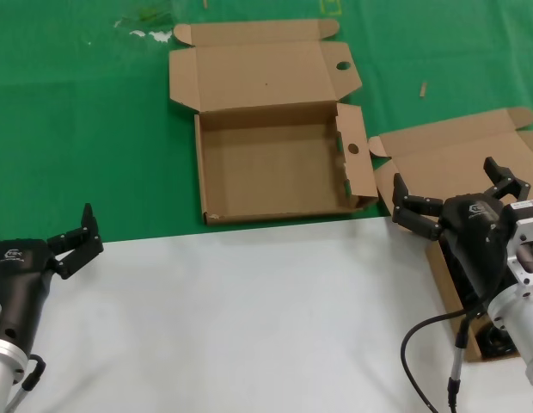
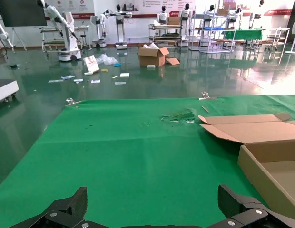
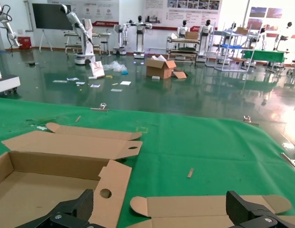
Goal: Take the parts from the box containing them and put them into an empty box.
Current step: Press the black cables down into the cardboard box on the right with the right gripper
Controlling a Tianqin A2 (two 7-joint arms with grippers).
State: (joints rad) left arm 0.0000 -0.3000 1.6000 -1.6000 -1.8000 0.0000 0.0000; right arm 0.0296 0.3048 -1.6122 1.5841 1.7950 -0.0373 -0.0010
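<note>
Brown cardboard dominates the head view: the wide shallow empty box [image 1: 275,163] lies open on the green cloth of the desk [image 1: 86,129], lid folded back, a round hole in its side flap, nothing visible inside it. To its right, partly behind the right arm, sits the box containing the parts [image 1: 460,159], its plain lid laid back; dark items show in its interior beneath the arm (too hidden to make out). The right tool [image 1: 456,198] hangs over that box with fingers spread wide, released and grasping nothing. The left tool [image 1: 77,241] rests at the near left over the white sheet [image 1: 249,310], fingers also spread and released. In the left wrist view, two dark fingertips [image 2: 66,209] stand well apart over green cloth, the empty box's wall beside them. In the right wrist view, the spread fingertips [image 3: 71,211] frame the holed flap and the plain lid's rounded tabs
</note>
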